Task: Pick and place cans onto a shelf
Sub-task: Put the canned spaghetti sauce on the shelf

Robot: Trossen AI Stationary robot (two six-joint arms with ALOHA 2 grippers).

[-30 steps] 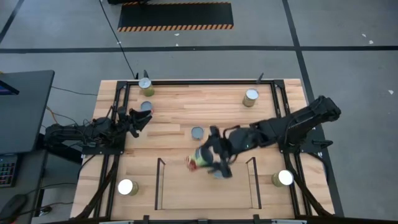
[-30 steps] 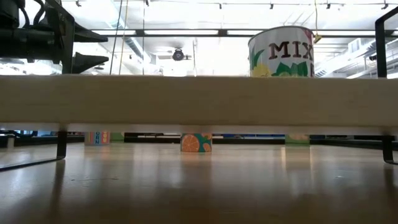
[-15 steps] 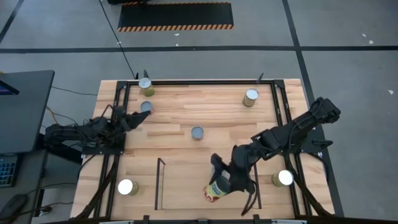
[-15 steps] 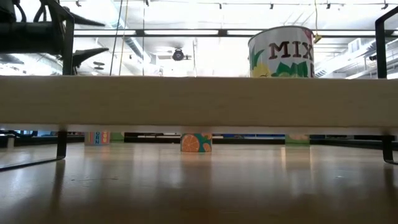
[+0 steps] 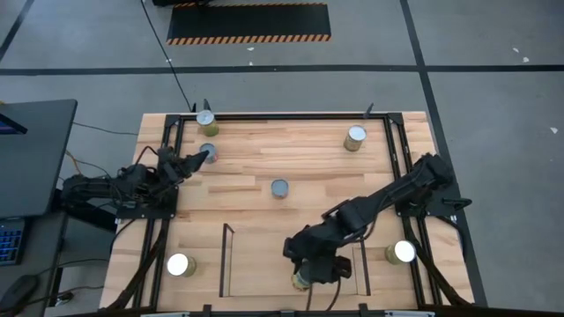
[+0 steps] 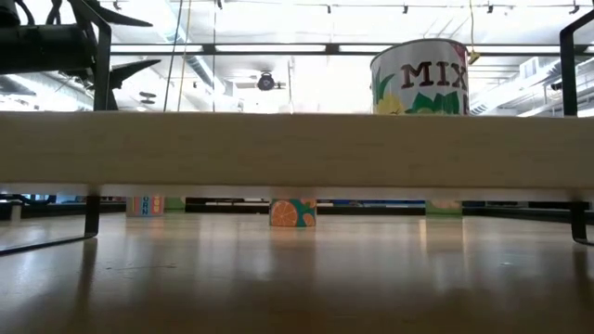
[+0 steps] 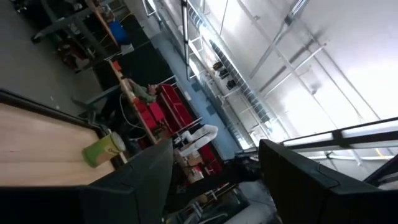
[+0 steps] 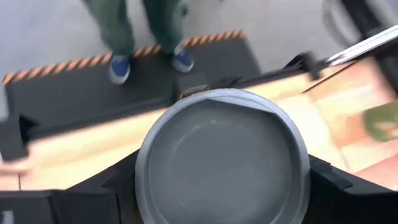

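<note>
My right gripper (image 5: 306, 273) is shut on a can (image 5: 302, 281) over the near end of the shelf (image 5: 260, 257), the light-wood bay between thin black rods. In the right wrist view the can's dull grey round top (image 8: 221, 155) fills the picture. My left gripper (image 5: 202, 157) is open at the table's left, close beside a grey-topped can (image 5: 209, 151); I cannot tell whether it touches the can. Other cans stand on their bases at the far left (image 5: 205, 119), far right (image 5: 355, 136), middle (image 5: 279, 187), near left (image 5: 179, 264) and near right (image 5: 404, 253). My right gripper pinches the can by its side wall, one finger on each opposite side (image 8: 140, 186), just below the rim. The fingers run along the can's height, and its grey top faces back toward the wrist. The gripper slants down toward the table's near edge. Whether the can's lower end rests on the shelf is hidden by the gripper.
Black frame rods run along the table's left (image 5: 167, 176) and right (image 5: 407, 176) sides. In the low view a "MIX" can (image 6: 419, 77) stands on a light-wood board (image 6: 297, 148). A person's legs (image 8: 134, 37) stand beyond the table's near edge.
My right gripper has carried the can from the table's middle toward the near edge, into the shelf bay, turning as it went. My left gripper has moved a little toward the far edge, nearer the grey-topped can, and stays open.
</note>
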